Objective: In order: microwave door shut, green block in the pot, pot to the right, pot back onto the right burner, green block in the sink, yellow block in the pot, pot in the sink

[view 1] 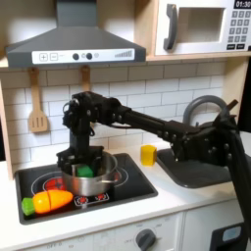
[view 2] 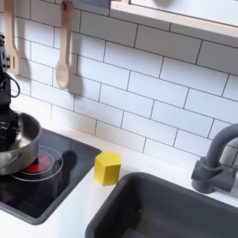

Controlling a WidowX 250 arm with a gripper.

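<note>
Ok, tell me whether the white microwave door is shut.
Shut. In the first exterior view the white microwave door with its dark window sits flush against the microwave's front, grey vertical handle at its left edge.

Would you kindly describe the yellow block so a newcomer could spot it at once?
Find the black stovetop and the dark grey sink. On the white counter strip between them stands the small yellow block, alone. Unlike the green cube in the steel pot, it is yellow.

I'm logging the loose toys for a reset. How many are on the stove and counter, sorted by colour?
Green: 1, the green block inside the pot
Yellow: 1, the yellow block on the counter between stove and sink
Orange: 1, the toy carrot on the stove's front
Steel: 1, the pot
Total: 4
</note>
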